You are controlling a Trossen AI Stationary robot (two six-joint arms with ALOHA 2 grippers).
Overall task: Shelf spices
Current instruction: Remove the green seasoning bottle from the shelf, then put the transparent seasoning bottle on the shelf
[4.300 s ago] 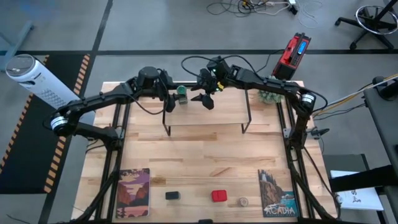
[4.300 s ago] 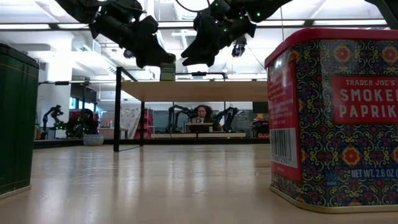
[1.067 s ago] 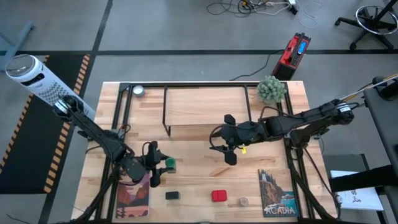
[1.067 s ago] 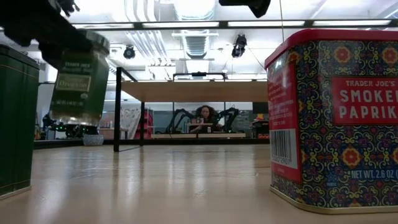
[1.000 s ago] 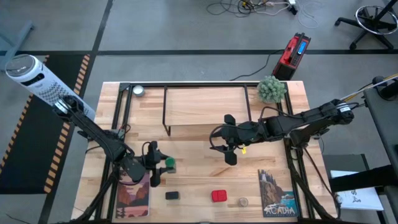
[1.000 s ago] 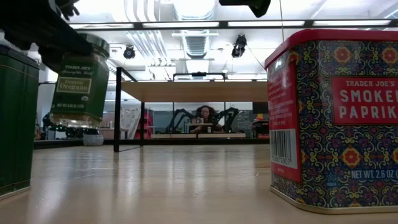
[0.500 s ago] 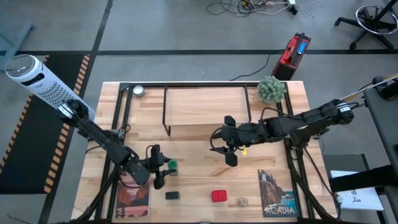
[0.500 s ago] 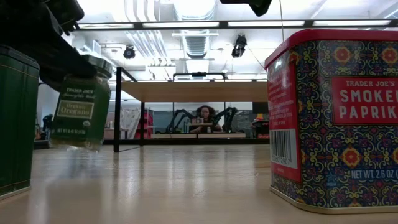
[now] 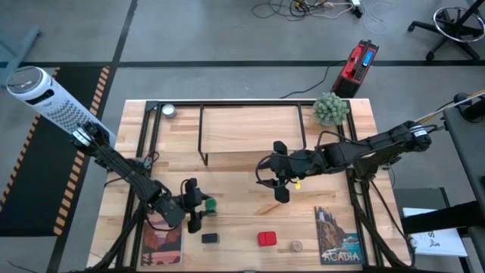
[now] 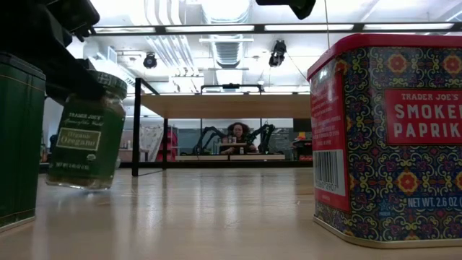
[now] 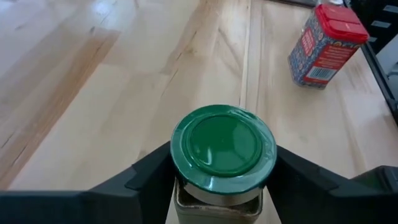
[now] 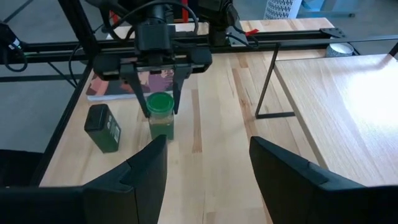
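My left gripper (image 9: 198, 206) is opening around the green-capped bottle (image 9: 208, 204) over the near-left part of the table, next to the left book. In the low view the bottle (image 10: 83, 141) hangs slightly tilted, very close to the tabletop. The dark grey square jar (image 9: 210, 238), the red square tin (image 9: 266, 239) and the tiny beige jar (image 9: 296, 246) stand in a row near the table's near edge. The shelf (image 9: 254, 133) stands at the far middle with its board bare. My right gripper (image 9: 279, 188) is open, hovering near the shelf's near right leg. My left gripper has the bottle between its two fingers (image 11: 152, 171) at the sides of the green cap (image 11: 222, 146), right at the neck. The fingers reach in at a slant, more sideways than down. The bottle hangs below them, slightly tilted; whether its base (image 10: 76, 184) touches the table I cannot tell.
A round silver tin (image 9: 168, 111) sits at the far left corner and a small green plant (image 9: 330, 108) at the far right. Two books lie flat near the near edge, one left (image 9: 163, 235), one right (image 9: 339, 235). Bare wood lies between the shelf and the row of containers.
My left gripper has moved down and well toward the near edge, carrying the green-capped bottle with it. The bottle has come from well above the table down to almost table level and has tipped slightly. The gripper is now opening around it.
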